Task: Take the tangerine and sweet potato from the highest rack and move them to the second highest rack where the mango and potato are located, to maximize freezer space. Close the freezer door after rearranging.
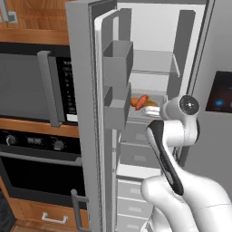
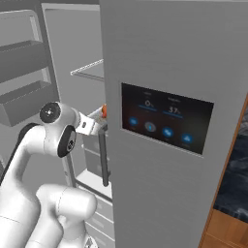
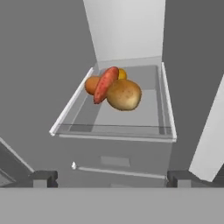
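Observation:
On the second highest rack (image 3: 114,131), with its raised front rim, lie a red sweet potato (image 3: 105,84), a brown potato (image 3: 124,94), the orange tangerine (image 3: 91,84) at their left and the yellow mango (image 3: 123,74), mostly hidden behind them. My gripper (image 3: 111,179) is open, holds nothing and sits in front of the rack's rim, apart from the produce. From the left base view the same pile (image 1: 142,102) lies just beyond my hand. The highest rack (image 1: 152,71) is a thin plate above, with nothing seen on it. The freezer door (image 1: 84,113) stands wide open.
Two grey bins (image 1: 117,59) (image 1: 115,108) jut from the open door close to my arm's left. Grey drawers (image 1: 136,154) stack below the rack. The dispenser door (image 2: 167,121) stands shut on the right. A microwave (image 1: 27,86) and an oven (image 1: 41,154) sit left of the freezer.

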You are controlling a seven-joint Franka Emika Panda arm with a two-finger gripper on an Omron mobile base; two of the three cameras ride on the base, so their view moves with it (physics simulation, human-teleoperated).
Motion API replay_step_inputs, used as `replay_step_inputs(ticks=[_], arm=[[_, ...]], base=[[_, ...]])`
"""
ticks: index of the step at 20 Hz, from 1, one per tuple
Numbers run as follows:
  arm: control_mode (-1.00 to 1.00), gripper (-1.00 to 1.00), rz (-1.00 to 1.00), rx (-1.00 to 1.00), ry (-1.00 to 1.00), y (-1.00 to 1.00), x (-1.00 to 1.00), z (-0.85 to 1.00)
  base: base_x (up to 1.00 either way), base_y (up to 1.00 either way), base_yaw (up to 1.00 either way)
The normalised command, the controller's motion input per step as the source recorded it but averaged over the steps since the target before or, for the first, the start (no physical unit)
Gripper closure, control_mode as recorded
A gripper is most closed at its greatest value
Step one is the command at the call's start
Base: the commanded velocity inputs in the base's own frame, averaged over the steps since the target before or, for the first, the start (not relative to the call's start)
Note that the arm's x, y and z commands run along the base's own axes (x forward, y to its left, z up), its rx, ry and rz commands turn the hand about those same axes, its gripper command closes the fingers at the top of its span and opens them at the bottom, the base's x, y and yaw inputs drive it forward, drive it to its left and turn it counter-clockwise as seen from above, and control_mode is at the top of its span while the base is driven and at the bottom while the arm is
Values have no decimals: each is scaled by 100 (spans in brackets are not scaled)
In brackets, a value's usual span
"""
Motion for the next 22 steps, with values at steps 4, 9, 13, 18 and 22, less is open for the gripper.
replay_step_inputs(ticks=[4, 9, 13, 18, 22], arm=[[-100, -100, 0, 0, 0, 0, -98, 10], [100, -100, 0, 0, 0, 0, -20, 0], [100, -100, 0, 0, 0, 0, 0, 0], [100, -100, 0, 0, 0, 0, 0, 0], [100, -100, 0, 0, 0, 0, 0, 0]], base=[[0, 0, 0], [-80, 2, 0], [-98, 29, 0], [-59, 77, -6], [-25, 97, -12]])
